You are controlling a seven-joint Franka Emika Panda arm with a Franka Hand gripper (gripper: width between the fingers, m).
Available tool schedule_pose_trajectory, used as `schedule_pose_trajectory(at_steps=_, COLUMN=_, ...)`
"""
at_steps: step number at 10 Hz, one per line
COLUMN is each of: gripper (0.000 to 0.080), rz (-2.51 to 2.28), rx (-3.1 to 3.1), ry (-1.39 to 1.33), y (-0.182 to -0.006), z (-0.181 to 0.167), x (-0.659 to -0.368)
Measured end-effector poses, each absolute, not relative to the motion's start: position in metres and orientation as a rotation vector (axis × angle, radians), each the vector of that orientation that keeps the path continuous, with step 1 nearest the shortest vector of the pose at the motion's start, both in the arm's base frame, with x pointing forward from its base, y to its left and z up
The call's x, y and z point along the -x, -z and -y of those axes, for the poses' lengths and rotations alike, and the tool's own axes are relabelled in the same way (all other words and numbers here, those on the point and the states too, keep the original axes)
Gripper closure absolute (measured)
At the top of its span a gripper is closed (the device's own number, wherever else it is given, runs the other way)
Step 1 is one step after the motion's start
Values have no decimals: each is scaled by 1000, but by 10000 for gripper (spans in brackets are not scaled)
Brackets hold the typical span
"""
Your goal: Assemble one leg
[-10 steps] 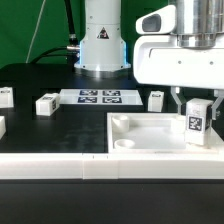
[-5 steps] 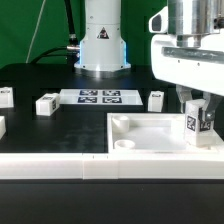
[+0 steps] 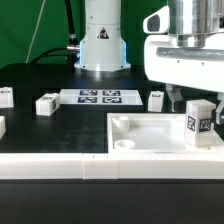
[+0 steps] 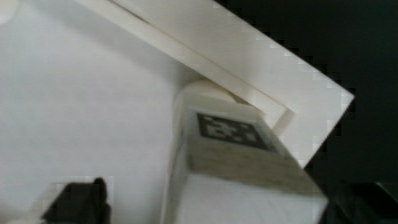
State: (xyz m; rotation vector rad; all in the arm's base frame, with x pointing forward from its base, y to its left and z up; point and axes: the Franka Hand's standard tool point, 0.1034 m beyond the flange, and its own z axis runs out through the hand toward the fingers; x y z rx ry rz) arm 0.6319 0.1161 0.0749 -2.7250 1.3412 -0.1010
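Note:
A leg (image 3: 198, 120), a small white block with a black-and-white tag, stands upright in the corner of the large white panel (image 3: 150, 132) at the exterior view's right. My gripper (image 3: 197, 106) is straight above it, with a finger on either side. In the wrist view the leg (image 4: 240, 150) lies between the two dark fingers (image 4: 75, 200). One finger is close against it and the other stands apart from it, so the gripper (image 4: 219, 203) looks open.
Other legs lie on the black table: one (image 3: 46, 103) and one (image 3: 5, 97) at the left, and one (image 3: 157, 99) behind the panel. The marker board (image 3: 100, 97) lies in front of the robot base (image 3: 103, 45). A white ledge (image 3: 55, 165) runs along the front.
My hand turned a little in place. The leg stayed upright in the panel's corner.

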Motion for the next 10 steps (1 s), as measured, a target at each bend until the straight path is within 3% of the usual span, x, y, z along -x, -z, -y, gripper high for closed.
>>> schedule_pose_trajectory(at_steps=10, gripper=150, rz=90, rx=3092, ry=164, y=-73, z=-120, x=-631)
